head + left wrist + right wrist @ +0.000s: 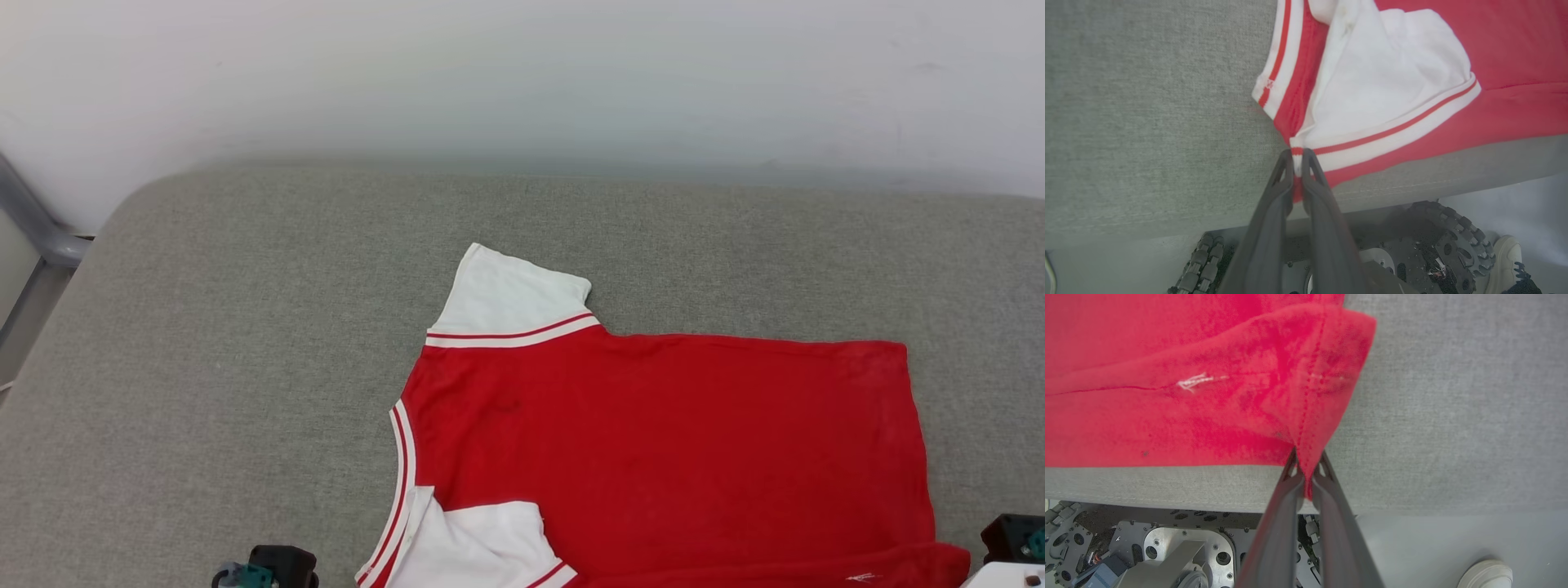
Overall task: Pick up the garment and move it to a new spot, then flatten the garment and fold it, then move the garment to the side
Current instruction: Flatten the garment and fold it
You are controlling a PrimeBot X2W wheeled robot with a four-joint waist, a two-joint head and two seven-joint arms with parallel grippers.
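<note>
The garment (653,441), a red jersey with white sleeves and red-and-white striped trim, lies spread on the grey cushioned surface (245,343), plain red side up, collar at the left and hem at the right. Its near edge is turned up. In the left wrist view my left gripper (1298,157) is shut on the striped trim of the near white sleeve (1388,77). My right gripper (1306,461) is shut on the stitched hem corner (1327,388) of the garment. The head view shows parts of both wrists, the left wrist (273,567) and the right wrist (1012,539), at the bottom edge.
The grey surface runs back to a pale wall (522,73), with bare room left of and behind the garment. A grey metal frame (37,224) stands at the far left. Below the near edge are my wheeled base (1437,245) and a person's shoe (1486,573).
</note>
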